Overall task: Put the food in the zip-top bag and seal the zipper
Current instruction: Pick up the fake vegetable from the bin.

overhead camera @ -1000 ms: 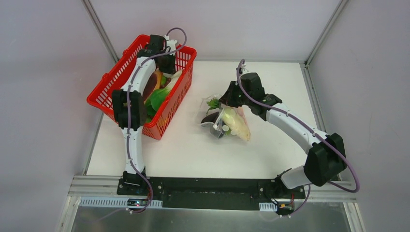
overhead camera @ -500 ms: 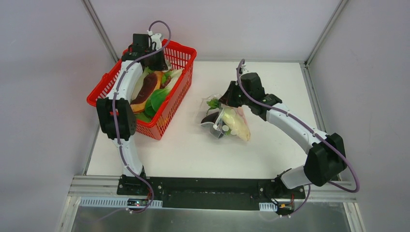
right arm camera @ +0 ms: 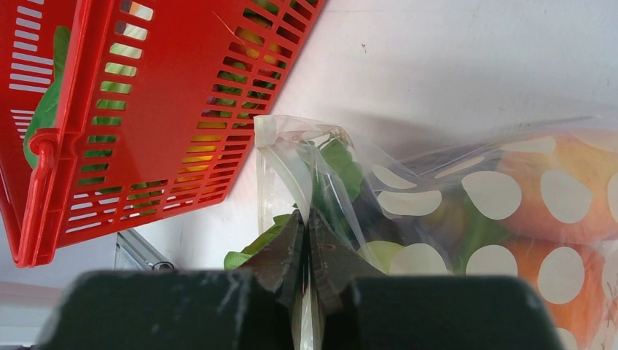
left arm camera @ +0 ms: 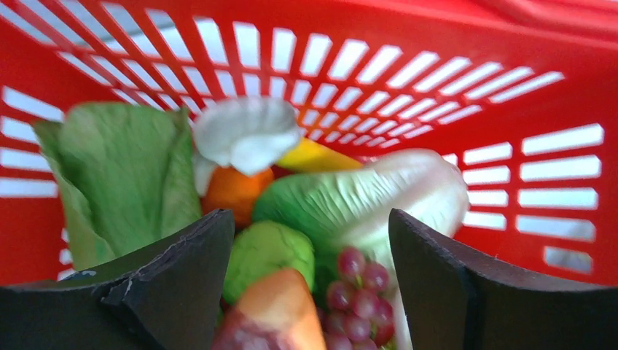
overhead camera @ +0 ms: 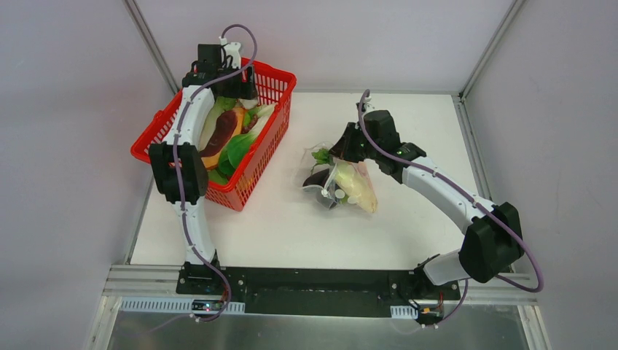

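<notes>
**Zip-top bag (overhead camera: 342,186) lay mid-table, pinched by the right gripper (right arm camera: 306,222), while the left gripper (left arm camera: 310,240) hung open over the basket (overhead camera: 157,138).**

The bag lay around the middle of the table (overhead camera: 291,226), with its long axis slanting from the far left toward the near right edge. A pale white radish (overhead camera: 357,188) inside it lay along the same slant, and a green leaf (overhead camera: 321,154) and a dark piece sat at the bag's far end. That far end ran up into the right gripper, whose jaws were pressed together on the clear plastic edge. Well apart, by the table's far left corner, the red basket held the rest of the food. The left gripper hung inside the basket's far end with its jaws spread apart and gripping nothing. An orange fruit (left arm camera: 235,191), leafy greens (left arm camera: 124,175) and grapes (left arm camera: 357,281) lay below the gap.
</notes>
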Controlling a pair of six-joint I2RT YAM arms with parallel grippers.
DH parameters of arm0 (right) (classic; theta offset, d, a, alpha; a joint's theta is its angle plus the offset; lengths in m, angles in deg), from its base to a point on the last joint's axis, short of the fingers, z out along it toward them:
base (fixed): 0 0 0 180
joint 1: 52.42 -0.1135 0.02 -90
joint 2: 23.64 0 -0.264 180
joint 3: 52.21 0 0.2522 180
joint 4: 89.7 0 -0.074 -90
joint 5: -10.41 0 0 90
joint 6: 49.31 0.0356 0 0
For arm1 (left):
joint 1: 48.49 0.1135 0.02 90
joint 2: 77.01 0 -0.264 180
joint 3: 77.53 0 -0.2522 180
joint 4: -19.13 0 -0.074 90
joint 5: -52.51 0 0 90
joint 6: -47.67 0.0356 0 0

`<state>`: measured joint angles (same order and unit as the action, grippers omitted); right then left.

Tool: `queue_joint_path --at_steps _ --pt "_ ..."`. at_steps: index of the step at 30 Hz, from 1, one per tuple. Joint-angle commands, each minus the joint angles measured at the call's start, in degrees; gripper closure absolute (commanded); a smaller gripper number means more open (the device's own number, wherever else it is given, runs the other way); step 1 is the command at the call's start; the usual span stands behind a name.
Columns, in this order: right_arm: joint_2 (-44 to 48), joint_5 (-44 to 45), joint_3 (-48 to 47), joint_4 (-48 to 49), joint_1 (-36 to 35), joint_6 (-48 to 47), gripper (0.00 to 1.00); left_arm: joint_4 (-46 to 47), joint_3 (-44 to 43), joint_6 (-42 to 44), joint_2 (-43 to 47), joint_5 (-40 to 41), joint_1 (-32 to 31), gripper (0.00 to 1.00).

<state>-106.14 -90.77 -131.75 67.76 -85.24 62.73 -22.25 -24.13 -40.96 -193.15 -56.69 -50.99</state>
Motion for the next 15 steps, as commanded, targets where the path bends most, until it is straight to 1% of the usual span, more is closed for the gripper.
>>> queue_joint_path --at_steps 1,4,7,8,10,15 --pt "1.91 -1.22 0.04 2.10 0.22 0.41 0.94 -1.57 -8.00 7.34 -5.34 0.01 0.92 0.19" --pt "1.45 -1.61 -0.05 2.36 0.29 0.50 0.94 -1.69 -10.73 10.33 -8.64 -1.10 0.92 0.13" --pt "1.12 -2.18 -0.44 2.34 0.30 0.63 0.94 -1.38 -12.30 13.21 -11.42 -2.23 1.01 0.04" --pt "1.08 -2.32 -0.29 2.57 0.23 0.72 0.94 -1.54 -13.12 14.42 -12.42 -2.44 1.01 0.03" --pt "0.63 -2.63 -0.45 2.37 0.27 0.65 0.93 -2.11 -15.32 15.62 -14.39 -2.24 1.01 0.01" --pt "0.06 -3.23 -0.88 1.90 0.27 0.46 0.93 -2.72 -19.71 17.74 -18.28 -4.89 1.36 0.01"
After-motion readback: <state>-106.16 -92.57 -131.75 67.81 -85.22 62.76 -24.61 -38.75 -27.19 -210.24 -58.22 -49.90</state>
